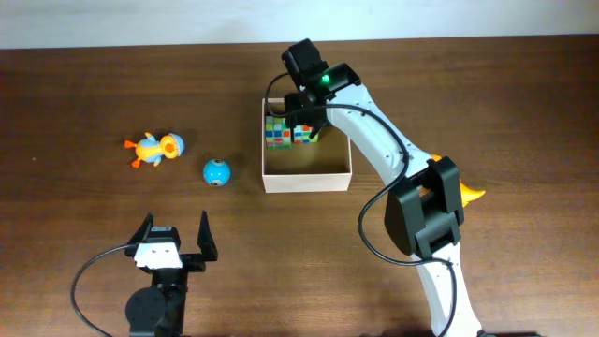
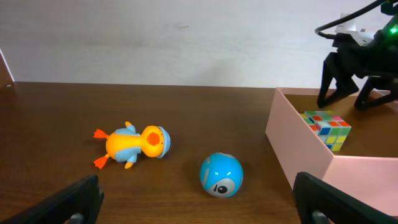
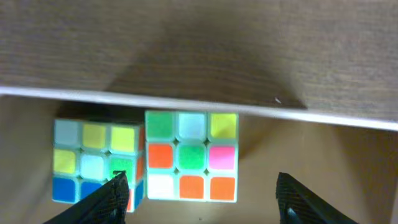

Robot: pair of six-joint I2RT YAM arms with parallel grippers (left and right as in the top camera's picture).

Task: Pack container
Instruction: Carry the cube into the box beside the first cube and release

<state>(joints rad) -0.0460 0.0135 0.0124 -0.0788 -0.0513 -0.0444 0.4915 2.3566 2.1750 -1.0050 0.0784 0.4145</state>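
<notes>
The container (image 1: pixel 307 181) is a white-walled square box with a tan inside, right of the table's middle; it also shows in the left wrist view (image 2: pixel 297 144) and the right wrist view (image 3: pixel 348 155). Two colourful puzzle cubes lie side by side at its far wall: the left cube (image 1: pixel 277 133) (image 3: pixel 93 158) and the right cube (image 1: pixel 305 135) (image 3: pixel 191 155). My right gripper (image 1: pixel 305 110) (image 3: pixel 198 199) is open just above the right cube. My left gripper (image 1: pixel 174 234) (image 2: pixel 199 199) is open and empty near the front edge. A blue ball (image 1: pixel 216 172) (image 2: pixel 221 175) and an orange duck toy (image 1: pixel 155 149) (image 2: pixel 134 145) lie left of the container.
A yellow-orange object (image 1: pixel 470 194) lies partly hidden behind the right arm, right of the container. A pale wall (image 2: pixel 186 37) stands behind the table.
</notes>
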